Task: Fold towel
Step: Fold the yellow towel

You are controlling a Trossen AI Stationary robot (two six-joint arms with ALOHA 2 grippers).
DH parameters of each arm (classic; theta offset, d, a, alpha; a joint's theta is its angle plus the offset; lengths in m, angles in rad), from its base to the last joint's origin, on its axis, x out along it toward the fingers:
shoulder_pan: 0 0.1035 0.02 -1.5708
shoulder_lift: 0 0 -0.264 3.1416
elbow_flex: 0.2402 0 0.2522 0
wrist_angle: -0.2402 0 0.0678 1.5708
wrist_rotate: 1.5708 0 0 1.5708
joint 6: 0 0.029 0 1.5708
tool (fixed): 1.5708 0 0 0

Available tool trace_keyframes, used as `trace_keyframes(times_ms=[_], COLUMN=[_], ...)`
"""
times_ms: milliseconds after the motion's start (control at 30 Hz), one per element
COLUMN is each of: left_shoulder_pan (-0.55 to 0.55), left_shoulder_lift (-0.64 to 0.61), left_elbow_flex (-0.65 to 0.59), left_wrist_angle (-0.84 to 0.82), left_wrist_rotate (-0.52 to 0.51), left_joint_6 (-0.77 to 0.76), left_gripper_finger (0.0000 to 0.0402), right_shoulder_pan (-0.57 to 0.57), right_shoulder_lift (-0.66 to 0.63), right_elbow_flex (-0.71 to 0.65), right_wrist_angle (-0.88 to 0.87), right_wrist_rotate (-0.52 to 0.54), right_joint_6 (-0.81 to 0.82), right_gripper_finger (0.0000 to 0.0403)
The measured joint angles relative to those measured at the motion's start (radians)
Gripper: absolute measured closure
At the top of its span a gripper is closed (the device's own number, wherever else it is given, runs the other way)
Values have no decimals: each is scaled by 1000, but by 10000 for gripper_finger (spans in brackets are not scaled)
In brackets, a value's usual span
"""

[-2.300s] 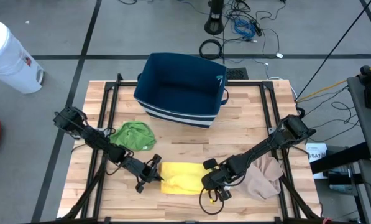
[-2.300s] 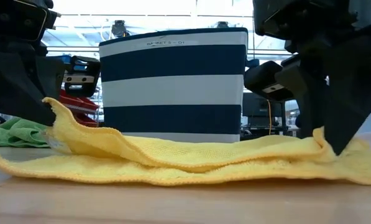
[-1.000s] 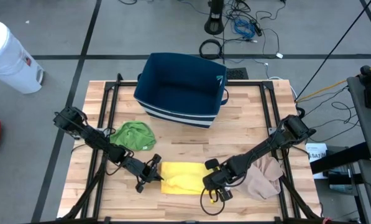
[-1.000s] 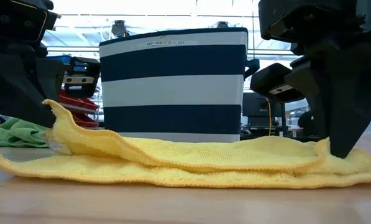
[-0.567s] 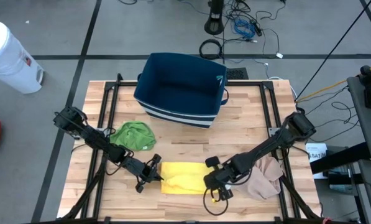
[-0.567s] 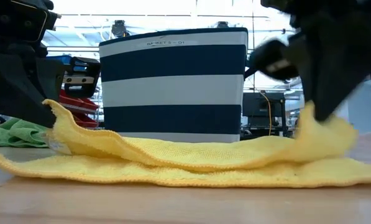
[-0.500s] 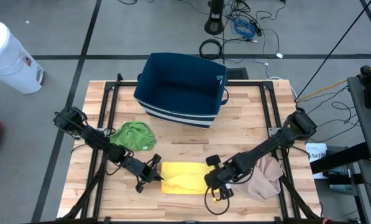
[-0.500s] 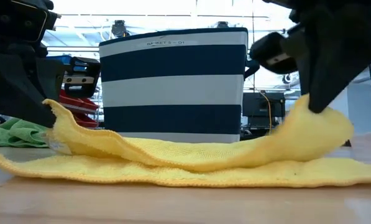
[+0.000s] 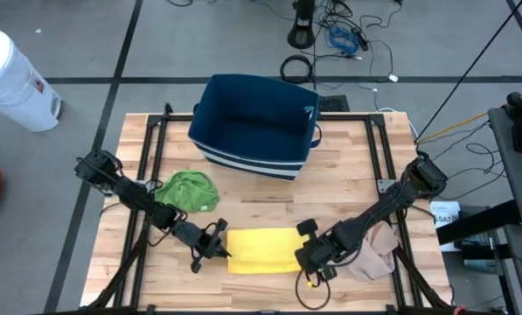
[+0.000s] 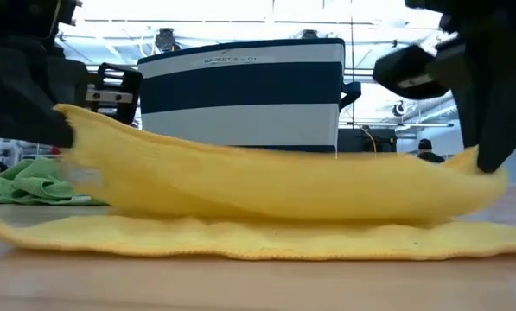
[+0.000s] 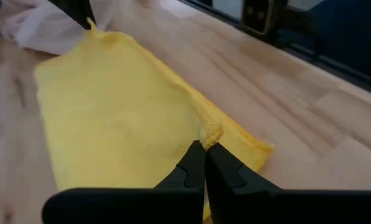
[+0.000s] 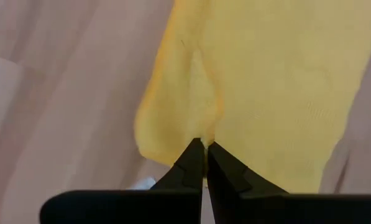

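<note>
High view shows the yellow towel (image 9: 262,249) lying near the front edge of the wooden table (image 9: 348,166), between the two grippers, with its upper layer lifted clear of the lower one in the low view. It looks light, soft and limp, sagging between its held ends, so it is best taken by pinching the corners or edge. The left gripper (image 9: 217,248) is clamped on one end and the right gripper (image 9: 311,255) on the other; a green cloth (image 9: 191,190), a beige cloth (image 9: 371,249) and a striped basket (image 9: 254,124) sit around.

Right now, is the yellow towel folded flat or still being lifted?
Mid-fold: the yellow towel has one edge raised off the table, pinched by the left gripper and right gripper.
</note>
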Motion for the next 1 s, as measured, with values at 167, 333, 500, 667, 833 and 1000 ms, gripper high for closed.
trace_keyframes(times_ms=[167, 333, 500, 667, 833, 1000], left_shoulder_pan=[0, 0, 0, 0, 0, 0], left_shoulder_lift=[0, 0, 0, 0, 0, 0], left_elbow_flex=[0, 0, 0, 0, 0, 0], left_wrist_angle=[-5, -13, -14, -14, -14, -9], left_wrist_rotate=[17, 29, 67, 85, 85, 64], left_joint_6=[-21, -45, -68, -85, -106, -110], left_gripper_finger=[401, 401, 387, 347, 304, 284], right_shoulder_pan=[17, 16, 16, 15, 13, 14], right_shoulder_lift=[0, 0, 0, 0, 0, 0], right_elbow_flex=[0, 0, 0, 0, 0, 0], right_wrist_angle=[12, 12, 13, 12, 11, 9], right_wrist_rotate=[8, 9, 10, 32, 40, 40], right_joint_6=[8, 26, 28, 33, 50, 61], right_gripper_finger=[401, 395, 389, 388, 387, 387])
